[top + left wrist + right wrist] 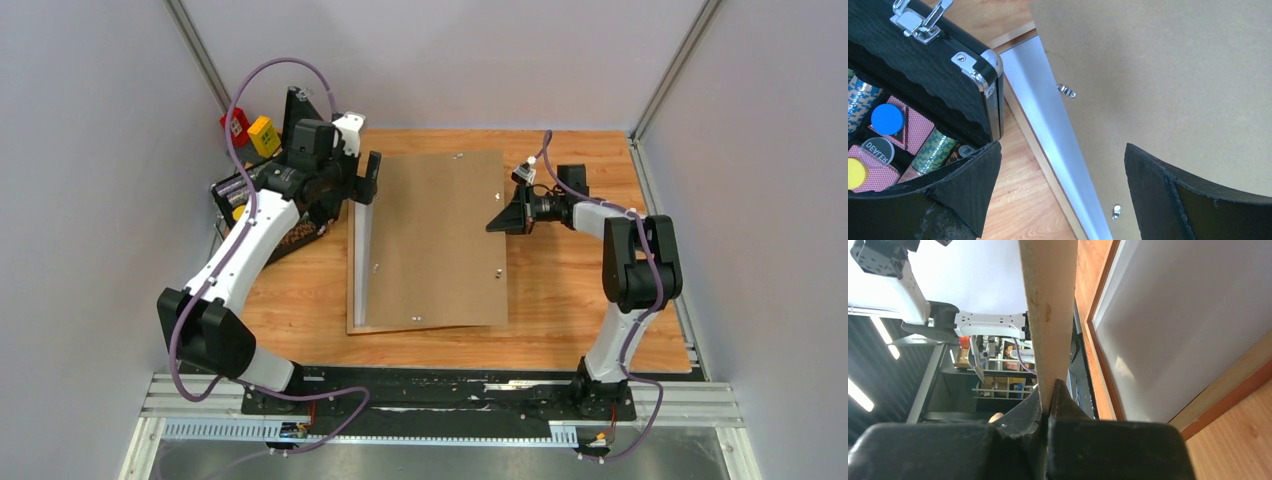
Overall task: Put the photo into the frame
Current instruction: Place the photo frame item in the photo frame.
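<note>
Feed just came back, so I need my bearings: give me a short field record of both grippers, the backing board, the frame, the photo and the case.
left gripper: open, empty, hovering over the frame left side, beside the black case
right gripper: shut on the backing board right edge
backing board: brown, skewed over the frame, right edge apparently raised
frame: flat on the table, mostly covered
photo: not identifiable; a pale strip shows inside the left rail
black case: open, chips inside, left of the frame
</note>
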Robot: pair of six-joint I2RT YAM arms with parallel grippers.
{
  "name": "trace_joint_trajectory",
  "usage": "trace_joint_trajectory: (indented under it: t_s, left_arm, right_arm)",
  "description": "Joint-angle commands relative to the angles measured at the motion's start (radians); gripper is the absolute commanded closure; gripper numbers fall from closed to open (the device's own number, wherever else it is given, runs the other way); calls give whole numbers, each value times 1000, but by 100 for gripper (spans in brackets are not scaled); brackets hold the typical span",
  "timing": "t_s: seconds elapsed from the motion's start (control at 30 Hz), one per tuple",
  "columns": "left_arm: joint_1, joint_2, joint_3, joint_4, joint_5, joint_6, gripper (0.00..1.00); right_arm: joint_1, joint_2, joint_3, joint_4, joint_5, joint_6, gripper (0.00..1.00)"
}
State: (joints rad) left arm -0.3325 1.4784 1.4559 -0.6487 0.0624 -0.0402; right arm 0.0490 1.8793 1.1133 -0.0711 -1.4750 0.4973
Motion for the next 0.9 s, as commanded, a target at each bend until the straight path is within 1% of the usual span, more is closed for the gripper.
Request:
trace_joint_trajectory:
  t_s: [0.0,0.4,0.63,0.87]
  left_arm:
    - [16,-65,-25,8,36,38,0]
    - [24,-115,-65,16,30,39,0]
    - [28,-152,-60,6,29,75,0]
    - [32,-187,-67,-1,13,92,0]
  right_arm:
    - [-4,31,84,14,-78,34,100]
    - [4,171,206,-37,-56,56,100]
    - [24,239,269,-111,-31,22,100]
    - [52,293,335,-147,-9,9,100]
